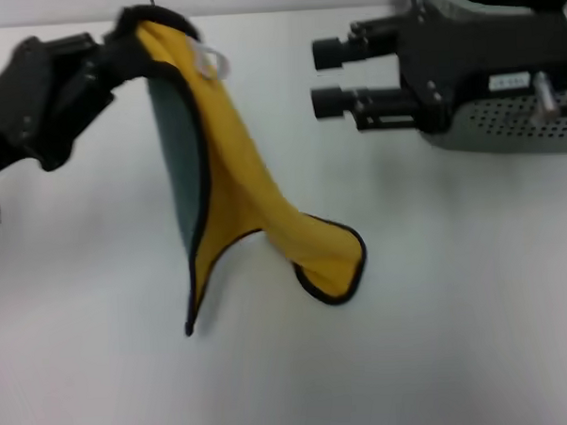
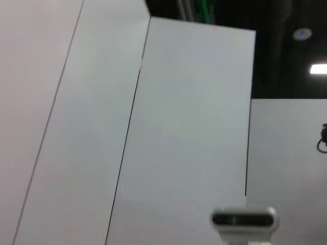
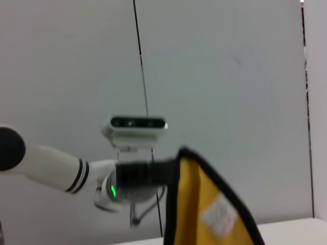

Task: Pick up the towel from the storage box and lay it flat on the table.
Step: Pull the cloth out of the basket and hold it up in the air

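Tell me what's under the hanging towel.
Bare white table lies under the towel, held up by the left hand. The patch directly behind its folds is hidden.

Storage box (image 1: 515, 127) probably blocks table's (image 1: 458, 337) far right.

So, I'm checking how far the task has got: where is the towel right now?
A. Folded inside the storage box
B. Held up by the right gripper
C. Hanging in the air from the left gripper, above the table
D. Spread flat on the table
C: in the head view the left gripper pinches the towel's top corner, and it hangs over the table, outside the storage box.
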### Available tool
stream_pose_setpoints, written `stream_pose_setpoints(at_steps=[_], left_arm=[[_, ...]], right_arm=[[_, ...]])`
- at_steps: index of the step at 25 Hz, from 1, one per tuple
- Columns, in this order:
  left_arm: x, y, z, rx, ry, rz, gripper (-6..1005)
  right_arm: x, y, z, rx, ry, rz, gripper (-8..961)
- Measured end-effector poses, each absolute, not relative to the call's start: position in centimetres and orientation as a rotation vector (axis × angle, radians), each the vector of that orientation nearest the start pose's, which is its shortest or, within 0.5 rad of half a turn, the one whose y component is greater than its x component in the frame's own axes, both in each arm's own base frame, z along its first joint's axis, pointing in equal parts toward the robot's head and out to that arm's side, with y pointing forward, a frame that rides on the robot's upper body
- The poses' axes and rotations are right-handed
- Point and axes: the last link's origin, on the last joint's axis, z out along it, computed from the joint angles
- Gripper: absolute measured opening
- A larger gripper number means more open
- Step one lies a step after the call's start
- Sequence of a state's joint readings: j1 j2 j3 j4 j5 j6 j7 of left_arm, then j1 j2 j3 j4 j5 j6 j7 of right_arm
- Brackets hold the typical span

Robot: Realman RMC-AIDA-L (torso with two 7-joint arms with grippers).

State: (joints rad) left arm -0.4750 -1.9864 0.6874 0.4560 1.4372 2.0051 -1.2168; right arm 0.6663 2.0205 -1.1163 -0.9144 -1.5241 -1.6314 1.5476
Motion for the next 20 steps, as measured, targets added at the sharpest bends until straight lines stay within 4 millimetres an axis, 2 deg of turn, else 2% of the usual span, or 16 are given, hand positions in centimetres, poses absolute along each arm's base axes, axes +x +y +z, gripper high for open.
stream_pose_setpoints(at_steps=[6,12,16,20], left_arm=[[-23.6,28.5,8.6,-2.482,-0.148,-1.508,27],[-23.0,28.4,9.1,-2.555,-0.046,-1.431,26],[-22.4,28.3,9.1,-2.627,0.022,-1.383,25],[-21.5,28.2,8.8,-2.677,0.086,-1.383,24]], right_arm=[[13.9,34.6,2.9,-2.915,0.07,1.015,505],[14.8,34.3,2.9,-2.898,0.079,1.018,739],[14.9,34.5,3.0,-2.865,0.079,1.02,704],[15.0,36.2,3.0,-2.753,0.11,0.992,668]])
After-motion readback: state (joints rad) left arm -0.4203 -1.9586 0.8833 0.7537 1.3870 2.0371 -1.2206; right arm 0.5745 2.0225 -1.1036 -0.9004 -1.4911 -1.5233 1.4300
